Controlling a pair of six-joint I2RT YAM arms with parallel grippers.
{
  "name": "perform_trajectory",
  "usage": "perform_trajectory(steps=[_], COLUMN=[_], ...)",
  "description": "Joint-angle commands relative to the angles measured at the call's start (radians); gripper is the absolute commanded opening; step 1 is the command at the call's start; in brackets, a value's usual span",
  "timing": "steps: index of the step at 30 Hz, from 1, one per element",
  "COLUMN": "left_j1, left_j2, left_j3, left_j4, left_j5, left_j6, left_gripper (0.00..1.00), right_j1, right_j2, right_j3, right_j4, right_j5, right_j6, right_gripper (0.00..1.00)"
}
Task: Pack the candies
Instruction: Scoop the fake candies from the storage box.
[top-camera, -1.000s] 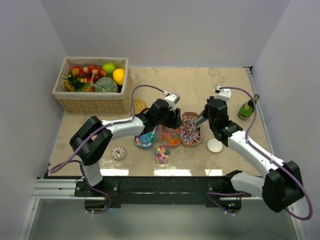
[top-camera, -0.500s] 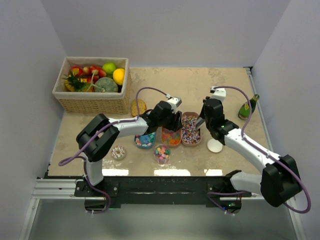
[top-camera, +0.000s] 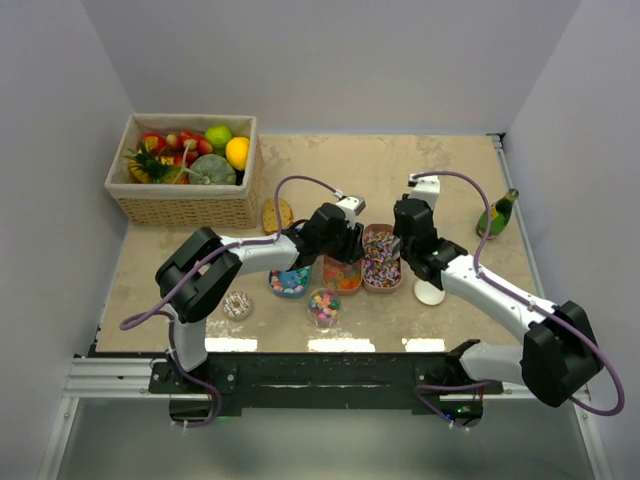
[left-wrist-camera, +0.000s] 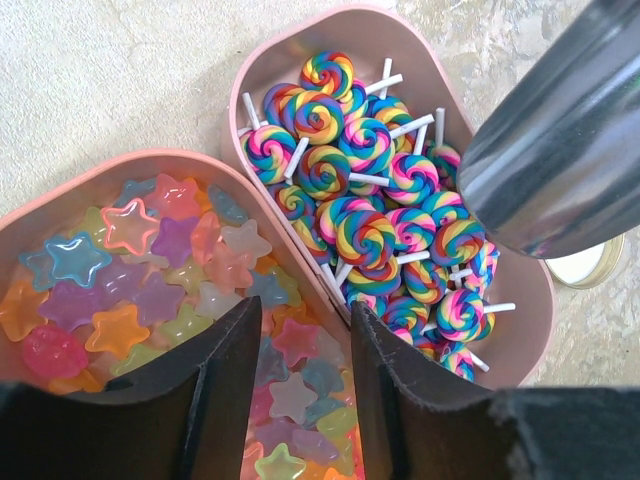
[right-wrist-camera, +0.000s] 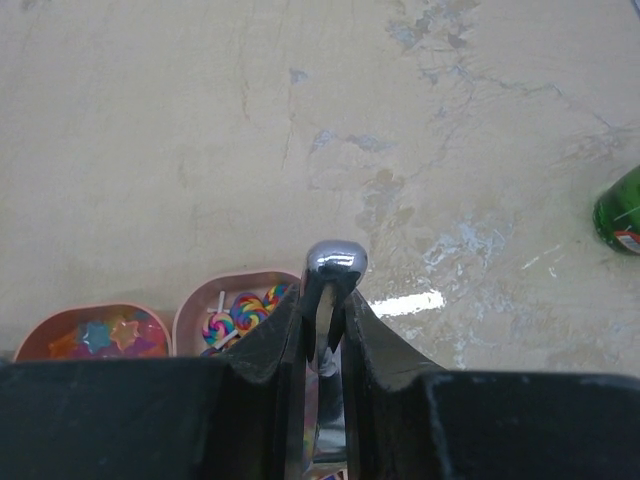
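The candies lie in three dishes: star gummies in a pink tray (left-wrist-camera: 110, 270) (top-camera: 342, 273), swirled lollipops in a second pink tray (left-wrist-camera: 370, 190) (top-camera: 381, 263), and mixed sweets in a blue bowl (top-camera: 290, 282). A small clear cup (top-camera: 323, 306) in front holds many small colourful ones. My left gripper (left-wrist-camera: 305, 320) (top-camera: 344, 247) hangs open just above the star gummies, with its right finger over the wall between the two trays and nothing between its fingers. My right gripper (right-wrist-camera: 322, 300) (top-camera: 405, 243) is shut on a metal spoon (right-wrist-camera: 335, 268), whose bowl (left-wrist-camera: 555, 150) hovers over the lollipop tray's right side.
A white lid (top-camera: 430, 292) lies right of the trays. A green bottle (top-camera: 495, 215) lies at the far right. A wicker basket of fruit (top-camera: 185, 200) stands at the back left, a brown cookie (top-camera: 277, 214) beside it, and a sprinkled donut (top-camera: 237, 304) front left.
My right gripper has turned the spoon slightly, still over the lollipop tray. My left gripper has come down slightly over the star tray.
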Motion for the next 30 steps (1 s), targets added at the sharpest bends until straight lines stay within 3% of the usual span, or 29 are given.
perform_trajectory(steps=[1, 23, 30], left_j1=[-0.004, -0.003, -0.003], left_j2=[0.011, 0.041, 0.053], left_j3=[0.036, 0.051, 0.062], left_j4=[0.012, -0.017, -0.028], left_j5=[-0.009, -0.017, -0.015], left_j6=[-0.008, -0.012, -0.014], left_gripper=[0.45, 0.28, 0.19], right_j1=[0.006, 0.019, 0.019], right_j2=[-0.038, 0.092, 0.095], right_j3=[0.015, -0.071, -0.106], right_j4=[-0.006, 0.077, 0.098], right_j5=[0.032, -0.017, -0.115], right_j6=[-0.018, 0.015, 0.08], right_gripper=[0.0, 0.0, 0.0])
